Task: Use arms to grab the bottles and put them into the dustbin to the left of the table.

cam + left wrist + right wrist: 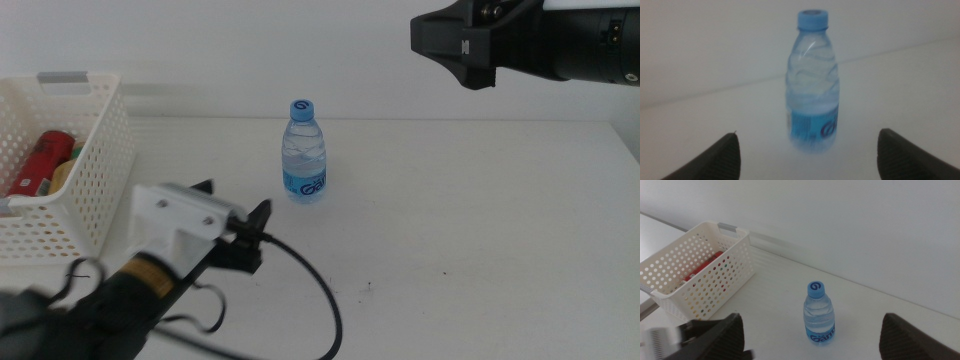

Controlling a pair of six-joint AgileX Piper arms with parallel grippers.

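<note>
A small clear water bottle (304,152) with a blue cap and label stands upright near the middle of the white table (480,230). My left gripper (235,202) comes in from the lower left and is open. It sits a short way in front of the bottle (812,90) and does not touch it. The white perforated dustbin (70,190) stands at the table's left with a red can (42,163) lying inside, and something yellowish (66,172) shows beside the can. My right gripper (455,40) hangs high at the back right, open, looking down on the bottle (818,312) and the dustbin (695,275).
A black cable (320,300) loops from the left wrist across the table's front. A pale wall runs behind the table's far edge. Bare tabletop lies to the right of the bottle.
</note>
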